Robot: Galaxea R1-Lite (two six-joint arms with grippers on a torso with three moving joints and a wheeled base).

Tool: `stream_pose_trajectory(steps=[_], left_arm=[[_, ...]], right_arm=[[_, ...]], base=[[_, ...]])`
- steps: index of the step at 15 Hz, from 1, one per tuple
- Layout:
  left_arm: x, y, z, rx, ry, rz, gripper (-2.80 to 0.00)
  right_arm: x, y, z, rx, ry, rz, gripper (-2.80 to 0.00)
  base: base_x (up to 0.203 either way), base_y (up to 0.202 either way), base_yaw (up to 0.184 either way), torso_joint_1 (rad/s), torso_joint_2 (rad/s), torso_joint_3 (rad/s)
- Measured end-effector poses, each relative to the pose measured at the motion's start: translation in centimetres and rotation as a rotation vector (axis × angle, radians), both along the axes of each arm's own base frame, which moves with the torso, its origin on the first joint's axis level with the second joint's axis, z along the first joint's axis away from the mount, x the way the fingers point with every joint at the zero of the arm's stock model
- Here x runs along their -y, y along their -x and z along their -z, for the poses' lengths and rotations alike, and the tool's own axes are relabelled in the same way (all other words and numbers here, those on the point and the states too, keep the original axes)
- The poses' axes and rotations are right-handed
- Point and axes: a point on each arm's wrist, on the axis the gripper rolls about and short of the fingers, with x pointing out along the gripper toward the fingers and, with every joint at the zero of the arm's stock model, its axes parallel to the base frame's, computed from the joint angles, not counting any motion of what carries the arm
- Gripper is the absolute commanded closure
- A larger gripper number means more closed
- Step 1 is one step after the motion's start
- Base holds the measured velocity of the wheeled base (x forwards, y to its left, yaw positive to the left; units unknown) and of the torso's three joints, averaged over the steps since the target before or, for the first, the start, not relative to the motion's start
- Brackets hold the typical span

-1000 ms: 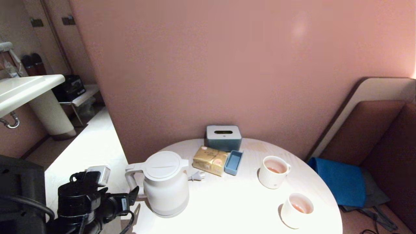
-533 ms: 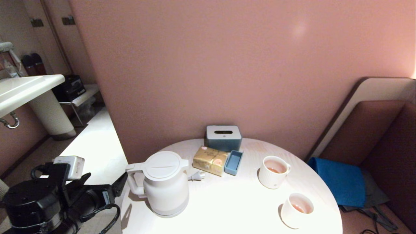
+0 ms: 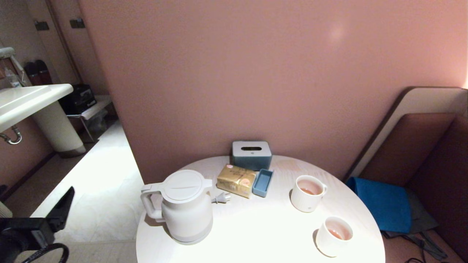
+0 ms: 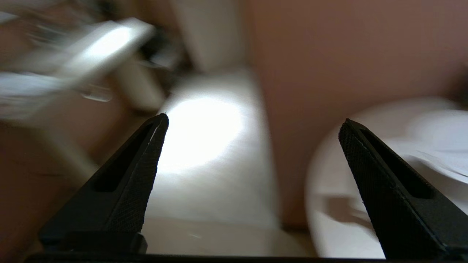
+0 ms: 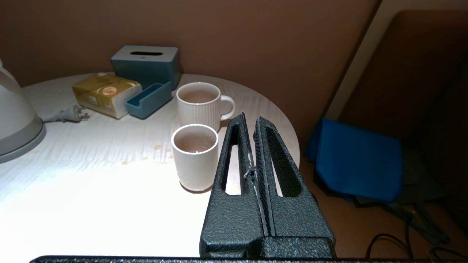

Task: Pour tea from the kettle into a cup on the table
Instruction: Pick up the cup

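We see the left claw [image 3: 55, 213] drawn back from the kettle [image 3: 184, 208]; a second ago its fingertip sat just beside the loop handle, half a second ago it stood off the counter [image 3: 263, 230] edge, and now only one black finger and a bit of cable show low at the far left of the head view, over the floor; the arm's black bulk and its white wrist block have dropped out of that view; its jaws stand wide apart.

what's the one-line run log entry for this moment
left gripper: open, empty, off table | right gripper: shut | kettle: upright | cup: holds tea
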Motion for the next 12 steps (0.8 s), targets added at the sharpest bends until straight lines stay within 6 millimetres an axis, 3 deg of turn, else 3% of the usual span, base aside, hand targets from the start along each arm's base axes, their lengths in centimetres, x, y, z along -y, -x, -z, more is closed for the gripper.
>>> stream_pose_trajectory(steps=[3,5,9,12], left_arm=[[-2.1,4.1,-2.2,0.081,-0.044,-0.234,-2.80],[-2.9,7.4,-2.5,0.097,-0.059,-0.336,-2.80],[-3.1,12.0,-0.1,0.135,-0.067,-0.421,-2.80],[-2.7,13.2,2.1,0.234,-0.043,-0.274,-2.80]], right_arm=[[0.0,0.0,0.0,0.000,0.000,0.000,0.00],[0.0,0.0,0.0,0.000,0.000,0.000,0.00],[0.0,0.0,0.0,0.000,0.000,0.000,0.00],[0.0,0.0,0.0,0.000,0.000,0.000,0.00]], base=[[0.000,0.000,0.000,0.000,0.00,0.000],[0.000,0.000,0.000,0.000,0.00,0.000],[0.000,0.000,0.000,0.000,0.00,0.000],[0.000,0.000,0.000,0.000,0.00,0.000]])
